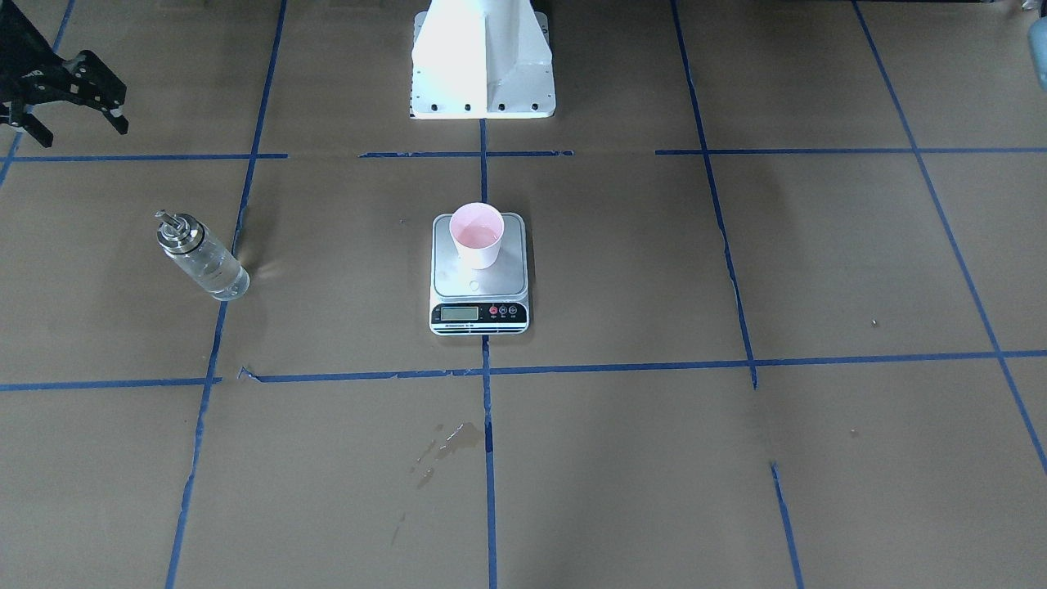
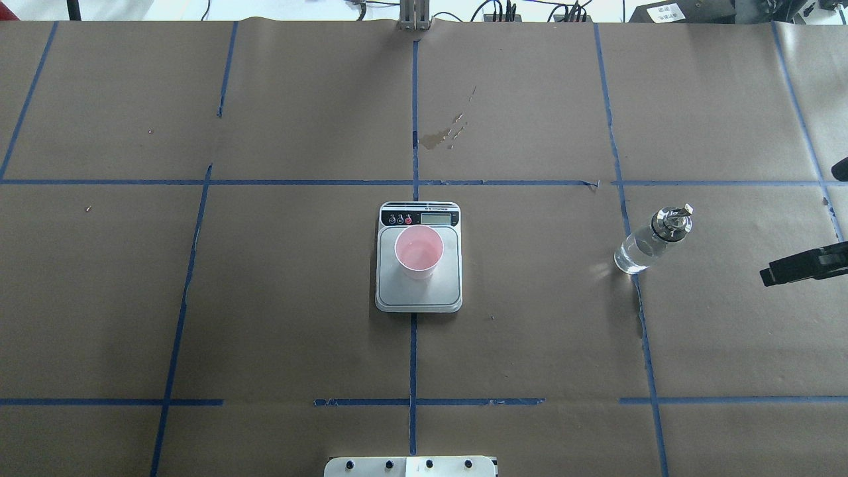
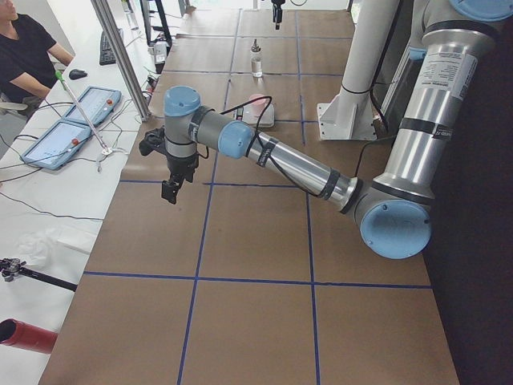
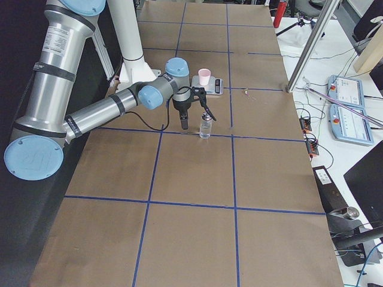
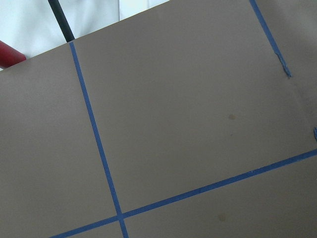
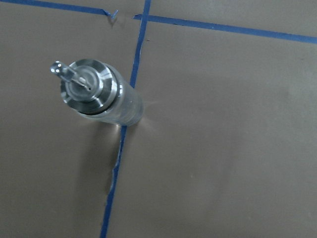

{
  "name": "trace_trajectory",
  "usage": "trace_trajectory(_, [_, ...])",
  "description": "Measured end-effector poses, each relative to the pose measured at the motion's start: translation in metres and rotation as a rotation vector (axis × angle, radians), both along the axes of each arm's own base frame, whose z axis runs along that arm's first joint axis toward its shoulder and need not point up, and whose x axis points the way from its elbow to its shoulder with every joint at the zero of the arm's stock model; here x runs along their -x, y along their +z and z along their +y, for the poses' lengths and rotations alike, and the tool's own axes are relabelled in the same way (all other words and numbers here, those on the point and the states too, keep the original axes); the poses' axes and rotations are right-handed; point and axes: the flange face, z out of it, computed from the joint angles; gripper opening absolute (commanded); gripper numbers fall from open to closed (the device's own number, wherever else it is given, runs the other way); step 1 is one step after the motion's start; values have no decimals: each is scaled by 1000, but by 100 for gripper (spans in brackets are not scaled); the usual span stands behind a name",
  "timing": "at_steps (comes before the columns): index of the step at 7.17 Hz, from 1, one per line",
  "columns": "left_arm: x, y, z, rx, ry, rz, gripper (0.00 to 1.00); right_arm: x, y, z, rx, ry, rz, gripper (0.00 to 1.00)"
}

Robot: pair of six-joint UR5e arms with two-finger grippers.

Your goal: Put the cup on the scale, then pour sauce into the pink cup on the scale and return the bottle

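Note:
The pink cup point(image 1: 477, 236) stands upright on the silver platform of the scale point(image 1: 479, 282) at the table's middle, also in the overhead view point(image 2: 419, 252). It seems to hold a little clear liquid. The glass bottle point(image 1: 200, 255) with its metal spout stands on a blue tape line, partly filled with clear sauce; it also shows from above in the right wrist view point(image 6: 96, 94). My right gripper point(image 1: 82, 131) is open and empty, raised beside the bottle and apart from it. My left gripper point(image 3: 172, 188) hangs over bare paper far from the scale; it is open.
A wet stain point(image 1: 450, 442) marks the paper on the operators' side of the scale. The white robot base point(image 1: 483, 57) stands behind the scale. An operator point(image 3: 24, 48) and teach pendants point(image 3: 80, 120) sit at the desk along the table's edge opposite the robot base.

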Motion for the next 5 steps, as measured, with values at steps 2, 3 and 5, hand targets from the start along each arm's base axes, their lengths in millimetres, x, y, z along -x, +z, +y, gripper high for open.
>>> trace_trajectory(2, [1, -4, 1, -8, -1, 1, 100, -45, 27, -32, -66, -74, 67, 100])
trace_trajectory(3, [1, -5, 2, -10, -1, 1, 100, -73, 51, -50, -102, -121, 103, 100])
trace_trajectory(5, [2, 0, 4, -4, 1, 0, 100, -133, 114, -69, -104, -155, 91, 100])
